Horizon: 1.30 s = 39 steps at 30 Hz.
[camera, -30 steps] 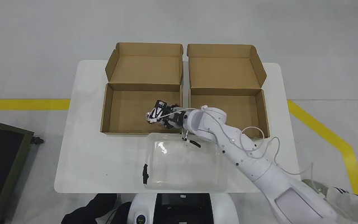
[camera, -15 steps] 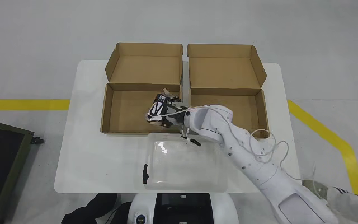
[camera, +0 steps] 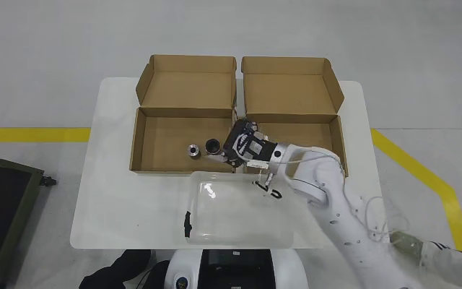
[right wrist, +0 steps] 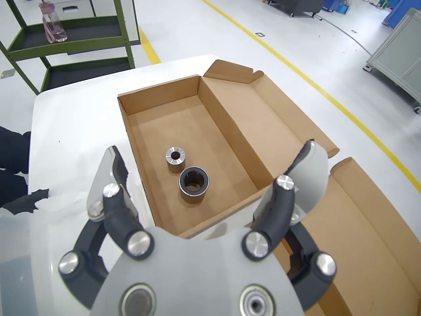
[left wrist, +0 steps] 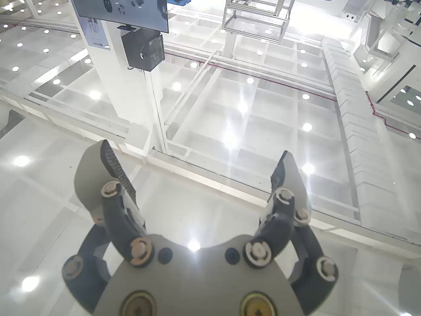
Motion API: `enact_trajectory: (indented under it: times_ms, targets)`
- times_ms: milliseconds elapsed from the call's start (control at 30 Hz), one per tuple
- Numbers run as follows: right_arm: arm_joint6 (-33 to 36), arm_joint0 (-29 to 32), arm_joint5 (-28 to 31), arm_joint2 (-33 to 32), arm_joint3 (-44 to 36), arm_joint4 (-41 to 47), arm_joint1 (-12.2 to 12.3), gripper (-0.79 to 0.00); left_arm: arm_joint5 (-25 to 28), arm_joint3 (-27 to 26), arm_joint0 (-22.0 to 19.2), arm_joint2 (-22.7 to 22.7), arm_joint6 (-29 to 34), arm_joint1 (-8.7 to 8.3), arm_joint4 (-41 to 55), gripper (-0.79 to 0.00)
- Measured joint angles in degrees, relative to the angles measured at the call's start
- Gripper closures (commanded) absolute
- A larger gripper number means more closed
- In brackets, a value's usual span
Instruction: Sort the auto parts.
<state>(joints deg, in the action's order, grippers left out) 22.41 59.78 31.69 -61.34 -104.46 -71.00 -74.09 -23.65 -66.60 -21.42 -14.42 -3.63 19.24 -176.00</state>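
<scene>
Your right gripper [right wrist: 212, 154] hangs with fingers spread and empty over the open brown cardboard box [right wrist: 154, 123], where the small silver metal cylinder [right wrist: 176, 159] and black ring-shaped bushing [right wrist: 194, 185] stand together, apparently sorted, while your left gripper [left wrist: 197, 172] gapes empty too.

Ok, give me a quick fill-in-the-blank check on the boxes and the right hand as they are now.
The left cardboard box holds ___ parts. The right hand is ___ and holds nothing. Next to the black ring stands a ___ bushing.
Missing words: two; open; silver.
</scene>
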Motion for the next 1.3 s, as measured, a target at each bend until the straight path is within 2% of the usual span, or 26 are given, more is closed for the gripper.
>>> enact_trajectory:
  times_ms: [400,700,1000,1300]
  targets:
    - [-13.9,18.37,2.83,-13.4,-7.15,-7.29,3.19,-0.785,0.0,0.0,0.0,0.0,0.0,0.0,0.0,-0.785]
    - [-22.17,31.11,2.28,-24.69,-13.44,-12.01,4.91,-0.785,0.0,0.0,0.0,0.0,0.0,0.0,0.0,-0.785]
    - [-28.5,44.49,0.43,-35.59,-17.38,-11.59,5.73,-0.785,0.0,0.0,0.0,0.0,0.0,0.0,0.0,-0.785]
    - [-34.0,52.78,-2.18,-40.45,-19.08,-11.25,5.78,-0.785,0.0,0.0,0.0,0.0,0.0,0.0,0.0,-0.785]
